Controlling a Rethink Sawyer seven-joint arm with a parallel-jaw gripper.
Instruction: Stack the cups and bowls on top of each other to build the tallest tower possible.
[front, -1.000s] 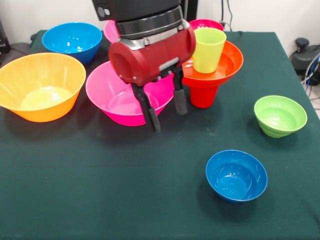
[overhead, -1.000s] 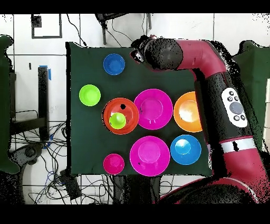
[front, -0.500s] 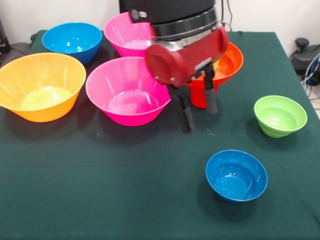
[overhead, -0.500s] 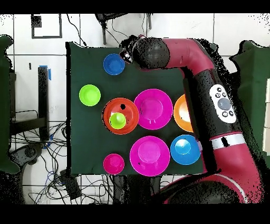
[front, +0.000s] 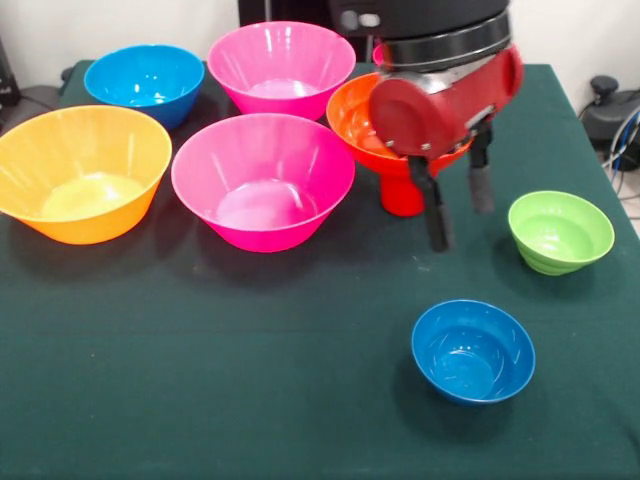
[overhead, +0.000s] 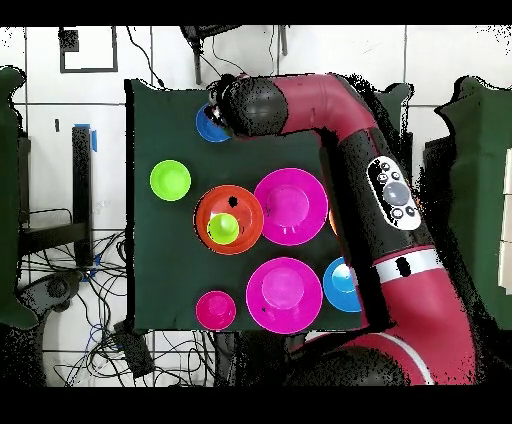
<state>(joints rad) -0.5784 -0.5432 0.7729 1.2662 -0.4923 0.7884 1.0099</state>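
Gripper (front: 458, 212) open and empty, hanging high over the near edge of the small blue bowl (front: 472, 350), well away from the tower

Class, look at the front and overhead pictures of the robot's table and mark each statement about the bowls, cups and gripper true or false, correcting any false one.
1. The gripper holds the small green bowl. False: its fingers are apart and empty, with that bowl sitting alone on the table.
2. The wide red-orange bowl rests on the red cup. True.
3. A lime-green cup stands inside the red-orange bowl. True, as the overhead view shows.
4. The small blue bowl is stacked inside a pink bowl. False: it sits alone on the table.
5. The yellow-orange bowl lies upside down. False: it sits open side up.
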